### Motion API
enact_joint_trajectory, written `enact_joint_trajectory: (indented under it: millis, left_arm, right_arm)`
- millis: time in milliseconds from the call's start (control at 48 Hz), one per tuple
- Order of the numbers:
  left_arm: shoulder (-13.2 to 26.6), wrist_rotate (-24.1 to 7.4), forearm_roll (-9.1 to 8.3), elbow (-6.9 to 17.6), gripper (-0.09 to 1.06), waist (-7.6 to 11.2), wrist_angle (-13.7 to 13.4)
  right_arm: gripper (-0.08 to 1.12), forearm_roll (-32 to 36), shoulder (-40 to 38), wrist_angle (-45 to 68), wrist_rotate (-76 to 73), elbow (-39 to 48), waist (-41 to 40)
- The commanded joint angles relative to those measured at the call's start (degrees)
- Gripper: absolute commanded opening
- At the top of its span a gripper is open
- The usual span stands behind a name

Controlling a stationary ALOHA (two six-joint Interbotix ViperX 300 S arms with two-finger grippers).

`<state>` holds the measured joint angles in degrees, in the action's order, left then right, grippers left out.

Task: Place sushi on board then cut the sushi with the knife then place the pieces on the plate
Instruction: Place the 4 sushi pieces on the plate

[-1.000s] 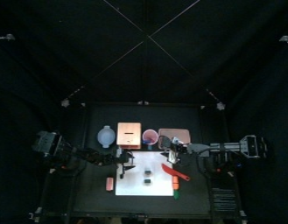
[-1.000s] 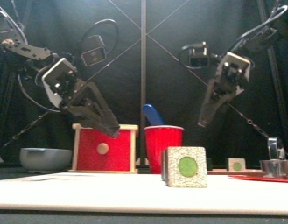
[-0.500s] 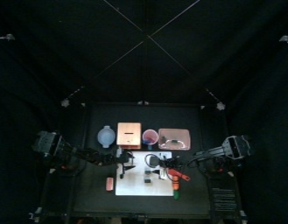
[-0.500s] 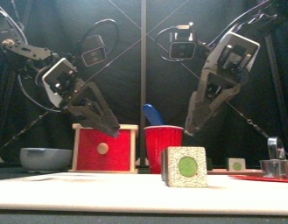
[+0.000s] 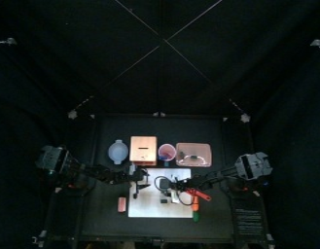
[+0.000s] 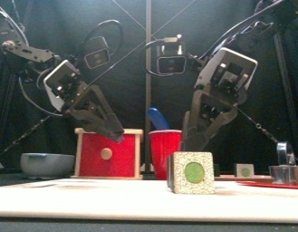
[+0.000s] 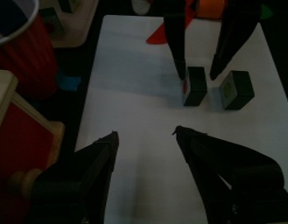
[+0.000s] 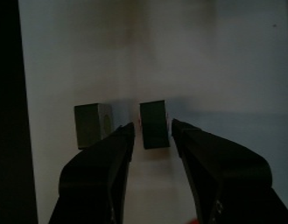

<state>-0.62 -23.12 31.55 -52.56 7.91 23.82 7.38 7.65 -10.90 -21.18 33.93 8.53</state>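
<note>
Hovering over the white board with my right jaws spread apart and empty. The sushi is already cut, two pieces standing side by side on the board with a narrow gap between them. Two more are on the pink plate, which lies behind the board toward the desk's right.

Key relation: the target piece lies straight below the right jaws. The right wrist view frames it between them. One jaw lines up over the gap to the second piece, and the other sits outside the target's free face. The closing line therefore runs along the row, not across it.

Judgement: a plain vertical drop should seat the jaws, but the gap-side jaw has little room and could nudge the neighbour.

Right arm pose: steeply pitched, slanting down from the right, with the tips clear above the target.

Left jaws: apart, empty, raised over the board's left part and angled toward the pieces but well short of them. The right arm is nearer, so the pick is its job.
</note>
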Motion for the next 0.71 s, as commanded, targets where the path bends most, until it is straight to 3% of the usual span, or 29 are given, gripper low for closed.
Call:
enact_joint_trajectory:
  millis: [21,312,500,708]
  left_arm:
    - [-0.26,-0.09,0.0,0.53,0.9,-0.09,0.09]
    - [-0.26,0.0,0.0,0.18,0.9,-0.09,0.18]
    - [-0.26,0.0,0.09,0.09,0.9,-0.09,0.09]
    - [-0.26,-0.09,0.0,0.18,0.9,-0.09,0.18]
  right_arm:
    - [0.76,0.09,-0.26,0.26,0.35,-1.76,-0.18]
    - [0.58,0.97,-0.7,-0.35,-0.18,-1.49,-0.79]
    - [0.58,0.97,-5.98,-4.04,-0.26,1.23,-3.34]
    - [0.58,0.79,-16.96,-7.29,-0.26,8.44,-9.14]
